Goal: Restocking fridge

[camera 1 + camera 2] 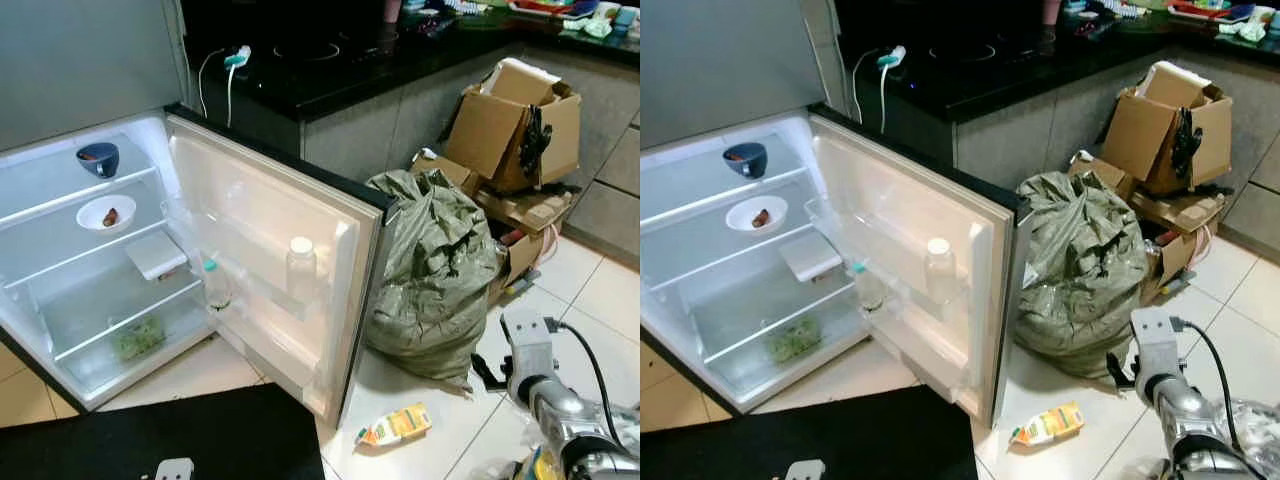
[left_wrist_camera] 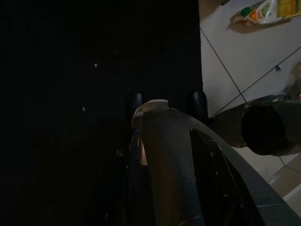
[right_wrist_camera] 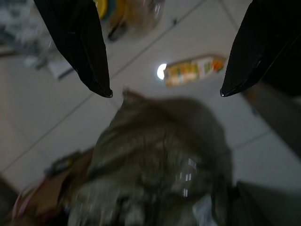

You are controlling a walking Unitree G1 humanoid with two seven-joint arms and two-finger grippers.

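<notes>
Yellow and orange, the juice carton [image 1: 396, 425] lies flat on the white tiled floor [image 1: 600, 290], its long axis running roughly across the view with its green cap end toward the fridge door [image 1: 275, 270] and the other end tipped slightly up toward the green sack [image 1: 435, 275]. It sits just beside the door's lower outer corner, in front of the sack and apart from both. The fridge [image 1: 90, 260] stands wide open, its door swung out toward the sack; two bottles [image 1: 300, 268] stand in the door rack, and a blue bowl [image 1: 98, 158], a white bowl [image 1: 105, 213] and a flat white box [image 1: 156, 255] rest on the shelves. Open tile lies to the right of the carton, while the sack and cardboard boxes [image 1: 515, 125] crowd the space under the black bench [image 1: 330, 70]. The right claw [image 3: 164, 92] hangs beside the sack, released, fingers spread wide. The left claw [image 2: 167, 106] hangs over the dark mat [image 1: 170, 440]; whether it is released or clenched I cannot tell.
</notes>
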